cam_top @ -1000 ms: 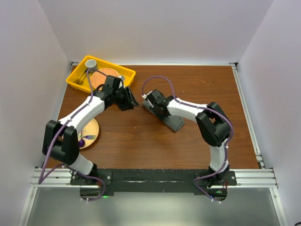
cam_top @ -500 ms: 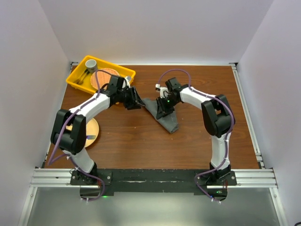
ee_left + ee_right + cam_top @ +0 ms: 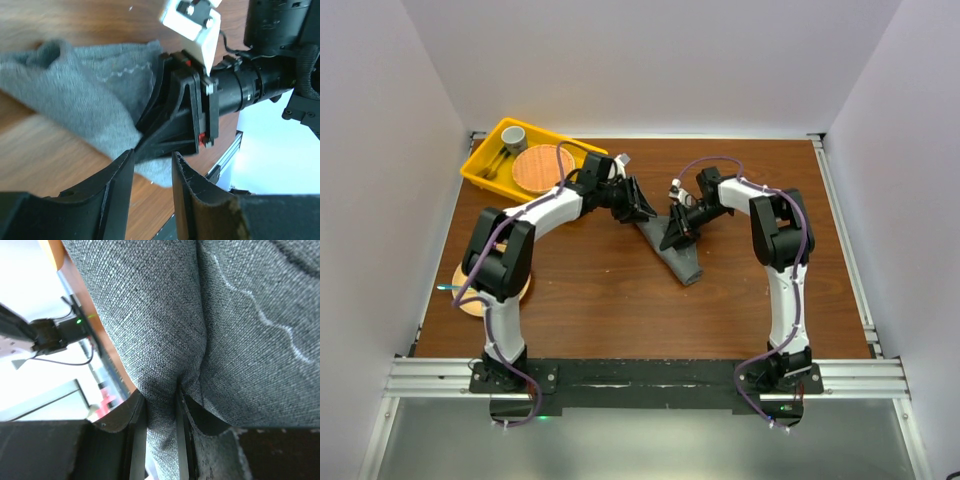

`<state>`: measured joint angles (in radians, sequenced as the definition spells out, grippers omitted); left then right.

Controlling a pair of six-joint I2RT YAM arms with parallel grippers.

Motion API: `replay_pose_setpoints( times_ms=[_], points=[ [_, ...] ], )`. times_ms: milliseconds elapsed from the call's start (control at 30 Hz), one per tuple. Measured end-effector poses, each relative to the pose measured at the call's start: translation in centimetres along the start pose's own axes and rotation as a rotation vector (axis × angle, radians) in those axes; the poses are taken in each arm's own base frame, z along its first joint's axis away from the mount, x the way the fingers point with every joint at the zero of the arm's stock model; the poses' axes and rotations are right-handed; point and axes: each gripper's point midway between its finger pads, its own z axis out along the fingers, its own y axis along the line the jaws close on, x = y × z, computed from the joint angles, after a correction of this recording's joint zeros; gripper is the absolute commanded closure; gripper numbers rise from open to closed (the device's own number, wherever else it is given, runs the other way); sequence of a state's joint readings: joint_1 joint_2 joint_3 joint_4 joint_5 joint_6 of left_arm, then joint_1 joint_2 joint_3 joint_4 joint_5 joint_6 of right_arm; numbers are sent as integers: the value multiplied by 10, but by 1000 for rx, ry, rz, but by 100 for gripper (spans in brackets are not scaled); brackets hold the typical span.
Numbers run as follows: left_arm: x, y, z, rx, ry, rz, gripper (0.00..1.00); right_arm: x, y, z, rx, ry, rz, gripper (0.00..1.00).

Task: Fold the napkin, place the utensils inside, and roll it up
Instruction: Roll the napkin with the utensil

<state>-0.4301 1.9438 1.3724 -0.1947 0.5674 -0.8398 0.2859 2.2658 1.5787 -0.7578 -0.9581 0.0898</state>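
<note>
Brown bench (image 3: 580,290) is carrying the napkin (image 3: 678,258); right fingers (image 3: 136,450) are clamping its fold, and left fingers (image 3: 117,190) are hovering slightly apart, seemingly gripping nothing.

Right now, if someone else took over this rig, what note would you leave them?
Right end effector: shut on the grey-green cloth napkin, pinching its fold near the middle; the rest trails on the brown wooden table.
Left end effector: open, fingers at a napkin corner, not clamped.
Done: the napkin is folded into a long strip.
Left: roll it up.
</note>
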Motion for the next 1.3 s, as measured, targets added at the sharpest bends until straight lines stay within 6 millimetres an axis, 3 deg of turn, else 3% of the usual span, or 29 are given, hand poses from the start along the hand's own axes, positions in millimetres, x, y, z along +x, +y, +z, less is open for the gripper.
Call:
replay_pose_setpoints(
  times_ms=[333,567,600,633,667,967,1100,1133,1167,1300],
  points=[
    [-19,15,50,11,11,-39,61,2,-16,-17,-49,15,95,66],
    [-32,17,68,23,-6,-47,62,3,-21,-21,-11,21,119,46],
    [-33,19,70,22,-7,-47,62,2,-21,-23,7,20,119,40],
    [-33,20,71,20,-6,-48,62,2,-21,-26,32,19,118,3],
    [-33,22,73,17,-5,-50,63,1,-21,-30,64,16,112,2],
    [-32,37,79,1,5,-70,64,-4,-6,-90,412,-125,-61,2],
    [-33,38,80,3,3,-70,64,24,-6,-100,580,-143,-108,5],
    [-33,38,80,4,3,-69,64,30,-8,-101,619,-145,-117,8],
    [-33,38,80,4,3,-69,64,37,-10,-100,648,-142,-123,18],
    [-33,39,81,3,3,-70,64,55,-30,-99,747,-139,-113,26]
  ],
)
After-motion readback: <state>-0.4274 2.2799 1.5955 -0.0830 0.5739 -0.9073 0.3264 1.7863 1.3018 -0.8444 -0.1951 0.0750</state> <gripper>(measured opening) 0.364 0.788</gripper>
